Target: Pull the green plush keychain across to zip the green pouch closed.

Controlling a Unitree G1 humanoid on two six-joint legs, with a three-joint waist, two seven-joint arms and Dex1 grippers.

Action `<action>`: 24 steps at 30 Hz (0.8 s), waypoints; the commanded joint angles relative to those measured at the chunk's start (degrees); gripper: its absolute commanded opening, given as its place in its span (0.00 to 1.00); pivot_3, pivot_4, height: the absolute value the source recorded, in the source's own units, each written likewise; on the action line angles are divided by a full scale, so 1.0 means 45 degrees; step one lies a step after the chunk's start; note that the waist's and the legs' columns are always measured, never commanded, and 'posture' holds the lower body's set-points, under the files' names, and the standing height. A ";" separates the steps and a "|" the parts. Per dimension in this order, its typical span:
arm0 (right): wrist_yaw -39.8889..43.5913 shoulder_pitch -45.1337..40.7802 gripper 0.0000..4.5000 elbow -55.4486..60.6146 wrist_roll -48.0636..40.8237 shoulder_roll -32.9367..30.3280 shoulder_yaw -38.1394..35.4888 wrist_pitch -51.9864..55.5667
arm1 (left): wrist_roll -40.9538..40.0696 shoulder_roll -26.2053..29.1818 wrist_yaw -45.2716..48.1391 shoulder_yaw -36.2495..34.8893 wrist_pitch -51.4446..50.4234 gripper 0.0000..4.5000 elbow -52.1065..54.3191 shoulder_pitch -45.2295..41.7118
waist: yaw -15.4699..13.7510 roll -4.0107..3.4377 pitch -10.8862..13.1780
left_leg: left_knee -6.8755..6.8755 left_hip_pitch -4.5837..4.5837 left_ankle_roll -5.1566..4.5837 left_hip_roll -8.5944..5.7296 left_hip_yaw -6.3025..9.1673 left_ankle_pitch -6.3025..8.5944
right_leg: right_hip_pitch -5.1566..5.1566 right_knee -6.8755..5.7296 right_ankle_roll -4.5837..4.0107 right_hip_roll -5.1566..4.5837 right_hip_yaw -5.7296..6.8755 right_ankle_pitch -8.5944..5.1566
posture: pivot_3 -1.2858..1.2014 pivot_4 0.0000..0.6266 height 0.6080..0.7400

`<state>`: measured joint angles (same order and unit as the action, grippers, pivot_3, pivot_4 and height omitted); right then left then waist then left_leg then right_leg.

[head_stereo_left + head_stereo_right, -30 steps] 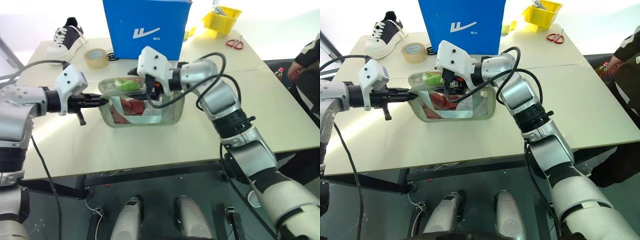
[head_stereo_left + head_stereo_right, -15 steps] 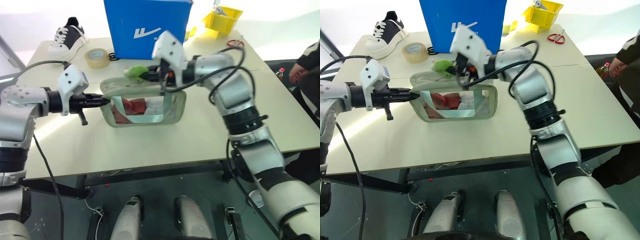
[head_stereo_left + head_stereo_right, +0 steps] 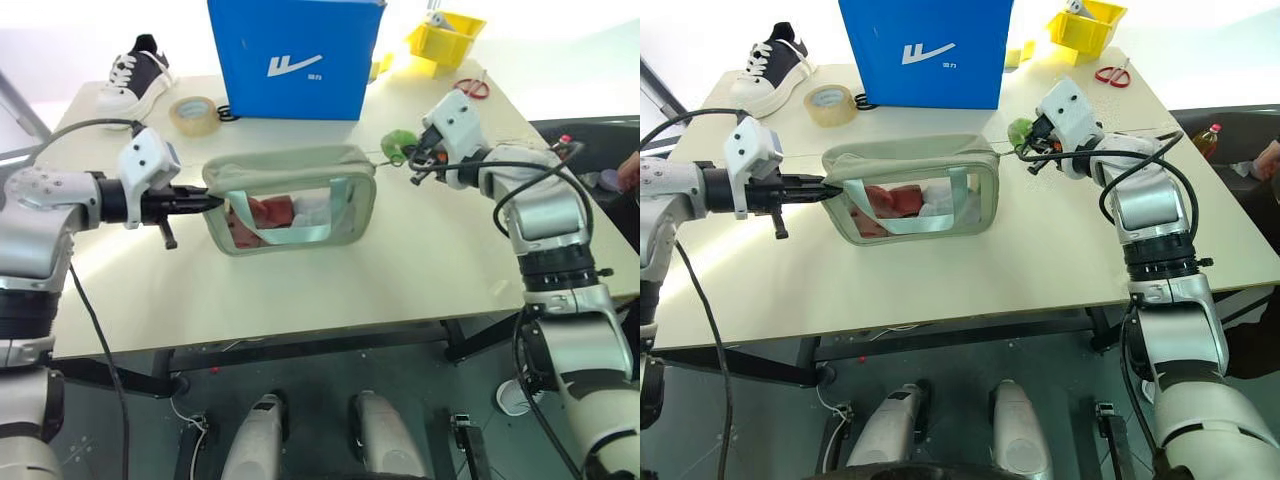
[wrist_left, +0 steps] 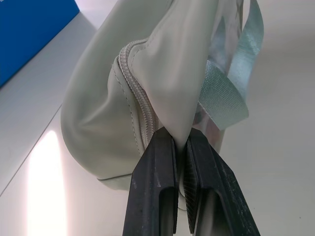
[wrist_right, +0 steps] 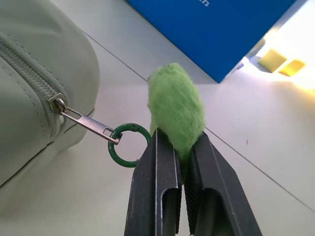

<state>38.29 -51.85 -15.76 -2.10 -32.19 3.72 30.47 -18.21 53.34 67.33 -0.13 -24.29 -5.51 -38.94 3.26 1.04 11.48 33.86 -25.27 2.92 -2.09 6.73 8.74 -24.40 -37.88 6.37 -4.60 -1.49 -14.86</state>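
Right claw [image 5: 181, 172] pinches fuzzy lime-green plush keychain [image 5: 175, 110] beside zipped sage-green pouch [image 3: 290, 197].

Head views overlook the table [image 3: 330, 270]; wrist views close-up.

Along the table's [image 3: 300, 290] far edge I see a blue box [image 3: 292, 55], tape roll [image 3: 192, 116] and sneaker [image 3: 133, 73] (far-left corner); yellow bin [image 3: 444, 40] and scissors [image 3: 470, 87] far right.
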 commanded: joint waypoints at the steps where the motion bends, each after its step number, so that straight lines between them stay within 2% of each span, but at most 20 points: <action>1: -0.0821 0.1113 0.01 0.0470 -0.0166 0.0653 -0.0305 0.0542 | 0.0200 0.0080 0.0084 -0.0128 0.0302 0.00 -0.0387 -0.0549 | -0.0007 0.0012 -0.0007 | -0.0001 0.0001 -0.0001 0.0001 0.0000 0.0000 | 0.0000 -0.0001 0.0000 0.0002 0.0001 0.0000 | 0.52 0.24 1.00; 8: -0.1456 0.1991 0.01 0.0586 -0.0393 0.2517 0.0116 0.1197 | 0.0326 -0.0007 0.0230 -0.0019 0.0447 0.00 -0.0584 -0.0758 | 0.0075 0.0005 -0.0003 | 0.0001 0.0003 -0.0001 0.0000 0.0003 -0.0001 | 0.0003 -0.0009 0.0000 0.0003 0.0001 0.0000 | 0.52 0.24 1.00; 16: -0.1286 0.1519 0.01 0.0169 -0.0362 0.2532 0.0165 0.0815 | 0.0341 0.0088 0.0187 -0.0173 0.0351 0.00 -0.0350 -0.0554 | 0.0081 0.0008 -0.0004 | 0.0002 0.0004 -0.0001 0.0000 0.0004 -0.0001 | 0.0005 -0.0007 0.0002 0.0004 0.0001 -0.0001 | 0.52 0.24 1.00; 19: -0.0709 0.1329 0.23 0.0470 -0.0661 0.2116 -0.0023 0.0978 | 0.0350 0.0147 0.0149 -0.0223 0.0333 0.00 -0.0271 -0.0422 | 0.0074 0.0007 -0.0004 | 0.0003 0.0004 -0.0001 0.0000 0.0004 -0.0001 | 0.0005 -0.0007 0.0003 0.0004 0.0001 -0.0001 | 0.52 0.24 1.00; 24: 0.0410 0.1008 0.78 0.0666 -0.0763 0.0689 -0.0176 0.0837 | 0.0315 0.0202 0.0083 -0.0311 0.0275 0.00 -0.0145 -0.0302 | 0.0059 0.0007 -0.0004 | 0.0003 0.0002 -0.0001 -0.0001 0.0004 -0.0001 | 0.0005 -0.0006 0.0003 0.0003 0.0001 -0.0002 | 0.52 0.24 1.00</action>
<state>38.49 -45.21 -15.40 -4.87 -27.23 4.21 35.06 -16.64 52.99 67.98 0.68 -23.24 -7.67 -40.25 3.52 1.07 11.46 33.88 -25.26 2.92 -2.09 6.75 8.73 -24.38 -37.91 6.39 -4.58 -1.49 -14.87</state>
